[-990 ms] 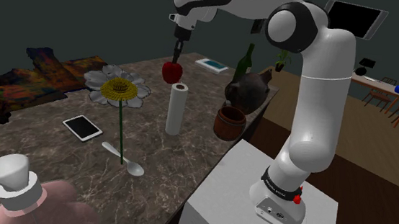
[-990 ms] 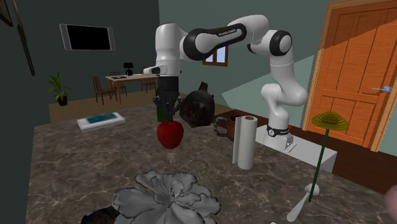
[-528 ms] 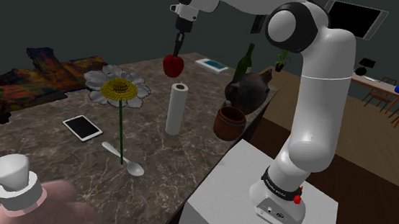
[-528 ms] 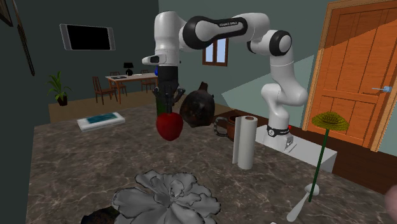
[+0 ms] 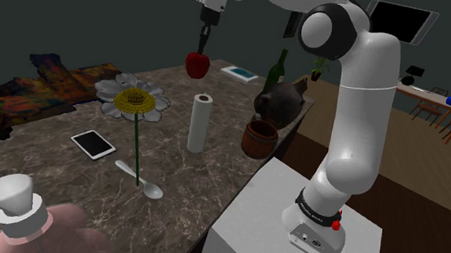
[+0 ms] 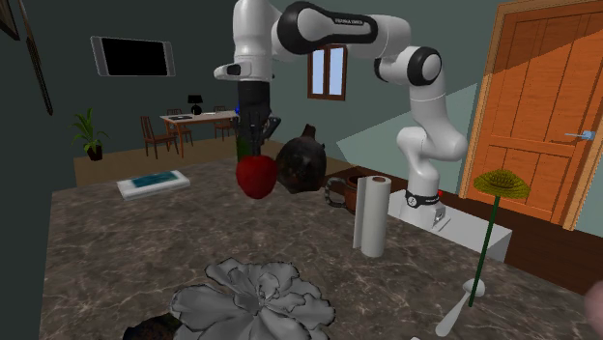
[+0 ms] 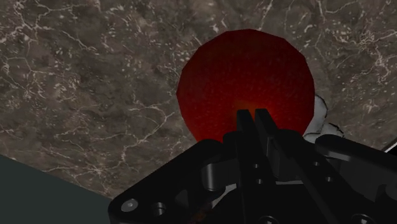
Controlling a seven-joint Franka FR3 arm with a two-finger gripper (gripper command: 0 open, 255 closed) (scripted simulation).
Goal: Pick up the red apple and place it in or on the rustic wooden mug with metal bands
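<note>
At this moment my gripper (image 5: pixel 201 50) was clenched on the top of the red apple (image 5: pixel 196 64), with the two fingers very close together (in the wrist view they almost met, so I think they pinched only a small part at the stem end). The red apple (image 6: pixel 256 177) hung free in the air under the gripper (image 6: pixel 253 145), only a little above the far part of the table (image 5: pixel 58 163) and touching nothing else. In the wrist view I saw the marble surface a little below the apple (image 7: pixel 245 83).

So I judged that the picking step was done and the carrying step was in hand. The mug (image 5: pixel 259 139) stood near the table's edge close to my stand (image 5: pixel 291 216), just in front of the dark jug (image 5: pixel 281 101) and to the shoulder view's right of the paper roll (image 5: pixel 200 122). It was well apart from the apple, nearer to my base with its rim near the apple's level.

The next move called for bringing the apple toward the shoulder view's right and nearer, over the open mouth of the mug (image 6: pixel 340 190). The height seemed too little to pass above the paper roll (image 6: pixel 371 214), and the jug (image 6: pixel 301 162) stood close to the mug, so I would need to rise first and then descend straight from above. Because the hold looked so narrow, I would move slowly, lest the apple swing or slip, and release only when it sat on the rim or inside.
</note>
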